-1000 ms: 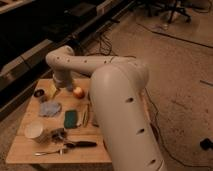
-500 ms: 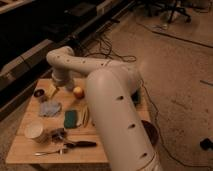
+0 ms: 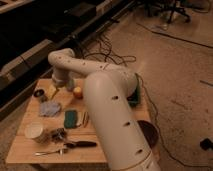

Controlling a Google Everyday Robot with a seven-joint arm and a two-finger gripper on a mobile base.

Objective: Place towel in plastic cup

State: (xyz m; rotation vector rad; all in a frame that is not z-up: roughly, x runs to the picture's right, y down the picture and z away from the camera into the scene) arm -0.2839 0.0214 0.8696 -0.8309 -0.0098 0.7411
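The towel lies crumpled and flat on the table, a blue-grey heap in the left half of the top, not in the cup. The plastic cup, white and upright with its mouth showing, stands at seven o'clock from the towel, near it but apart.

At twelve o'clock from the towel hangs the hand, pointing down over the far left part of the table, with a yellow finger showing. The hand is grasping nothing, but I cannot tell whether it is clenched or released, since it blurs there. The towel is clear of the hand.

A small dark can sits at eleven o'clock from the towel, and a round orange-red fruit at two o'clock. A green sponge lies at four o'clock, with a slim pale stick just beside it at its three o'clock.

At three o'clock from the cup is a shiny crumpled thing (what it is I cannot make out). Nearer the front edge lie a black-handled tool and a fork. The white arm rises from the right, and a green tray shows behind it.
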